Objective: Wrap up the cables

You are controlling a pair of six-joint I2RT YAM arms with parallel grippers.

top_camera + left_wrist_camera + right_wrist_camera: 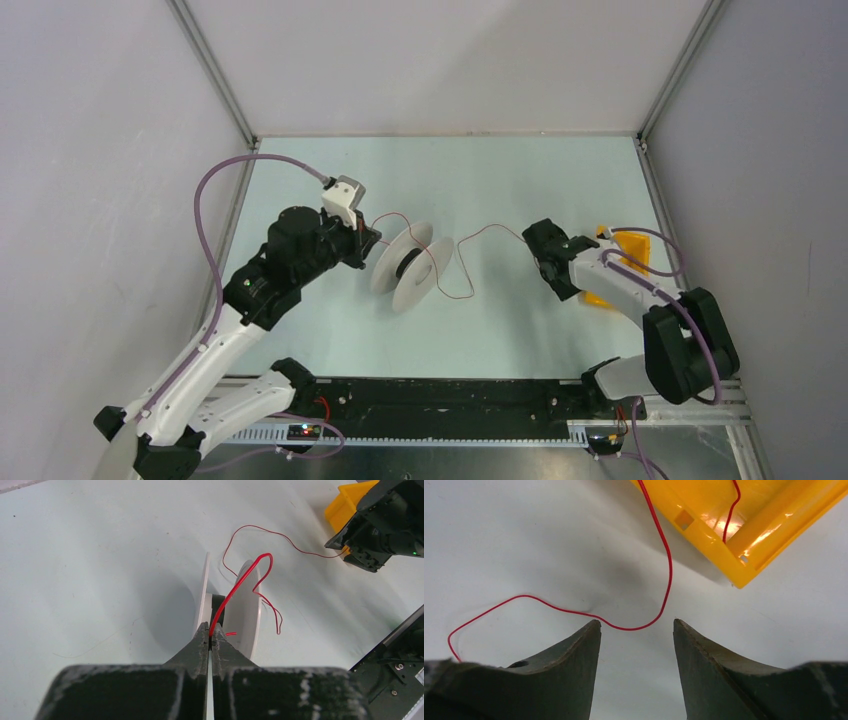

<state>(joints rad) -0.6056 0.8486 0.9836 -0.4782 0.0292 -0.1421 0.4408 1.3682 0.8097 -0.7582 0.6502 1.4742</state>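
Observation:
The white plastic spool [412, 265] stands on its rims mid-table; it also shows in the left wrist view [248, 610]. The thin red wire [485, 232] runs from the spool in loose curls toward the right arm. My left gripper [372, 240] sits at the spool's left side, and in its wrist view it [210, 632] is shut on the wire [240, 582] well above the table, clear of the spool. My right gripper [543, 250] is open. In its wrist view the wire [574, 611] lies on the table just beyond the gripper [636, 625], not between the fingers.
A yellow bin [625, 252] lies right behind the right gripper, and the wire's far end leads into it [724, 520]. The black rail [450, 400] runs along the near edge. Grey walls close in the table on three sides.

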